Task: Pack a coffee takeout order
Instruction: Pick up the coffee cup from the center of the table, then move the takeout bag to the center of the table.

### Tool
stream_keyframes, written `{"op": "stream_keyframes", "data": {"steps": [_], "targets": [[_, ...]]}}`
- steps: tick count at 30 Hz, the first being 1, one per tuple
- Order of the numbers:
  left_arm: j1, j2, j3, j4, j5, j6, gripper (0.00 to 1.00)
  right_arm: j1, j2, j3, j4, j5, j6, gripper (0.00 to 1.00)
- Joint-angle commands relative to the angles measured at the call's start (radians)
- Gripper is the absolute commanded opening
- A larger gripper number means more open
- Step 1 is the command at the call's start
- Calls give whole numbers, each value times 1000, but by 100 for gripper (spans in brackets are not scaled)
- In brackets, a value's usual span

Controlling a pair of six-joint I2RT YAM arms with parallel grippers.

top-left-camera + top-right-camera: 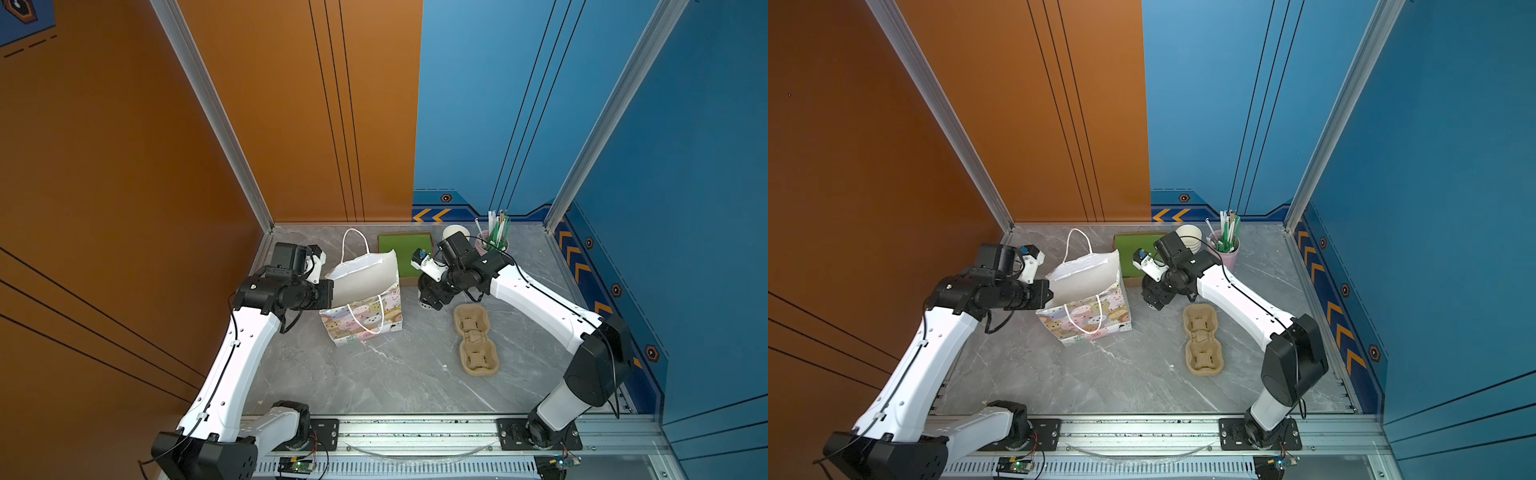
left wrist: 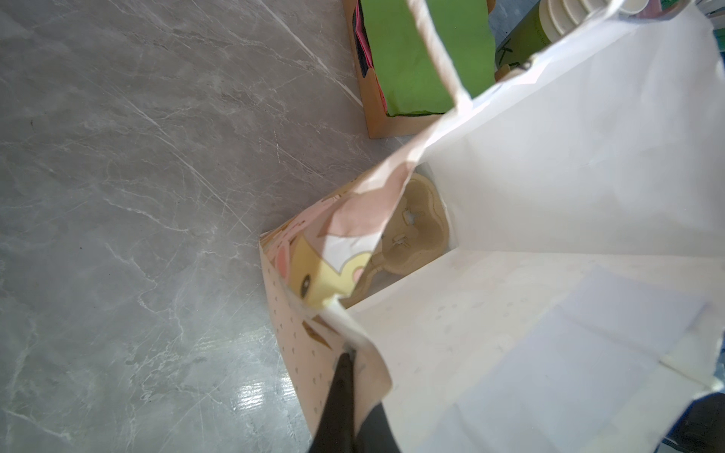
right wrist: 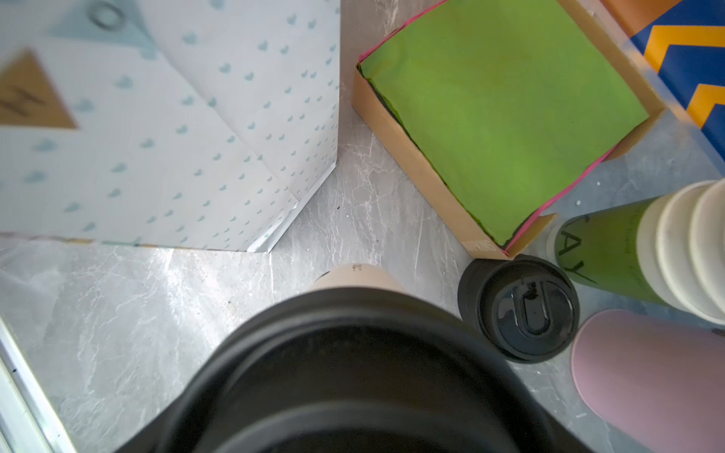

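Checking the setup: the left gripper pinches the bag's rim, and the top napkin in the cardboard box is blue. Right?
Not blue: the top napkin in the cardboard box is green, clear in the right wrist view. The left gripper does pinch the bag's rim.

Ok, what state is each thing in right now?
Paper bag: standing, mouth open.
Left gripper: shut on bag rim.
Lidded cup: under right gripper, grip hidden.
Carrier: lying flat, sockets empty.
Napkin box: open, green napkin on top.
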Motion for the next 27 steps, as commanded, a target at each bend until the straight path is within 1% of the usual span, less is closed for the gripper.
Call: {"op": "stream_keyframes", "data": {"steps": [1,10,12,20,22,23,27], "targets": [[1,9,0,-2,61,22,0,-5,-69,57,-90,0,12,90],[-40,26,17,53,137,11,0,13,-164,144,-171,1,30,90],[-54,31,17,70,158,8,0,21,-170,165,-188,3,30,90],[-125,75,41,83,184,24,0,75,-179,266,-249,24,24,90],[-141,84,47,86,187,27,0,91,-178,294,-262,26,21,90],[-148,89,49,87,185,28,0,115,-177,307,-270,27,18,90],[-171,106,58,87,184,35,0,139,-174,357,-292,39,7,90]]}}
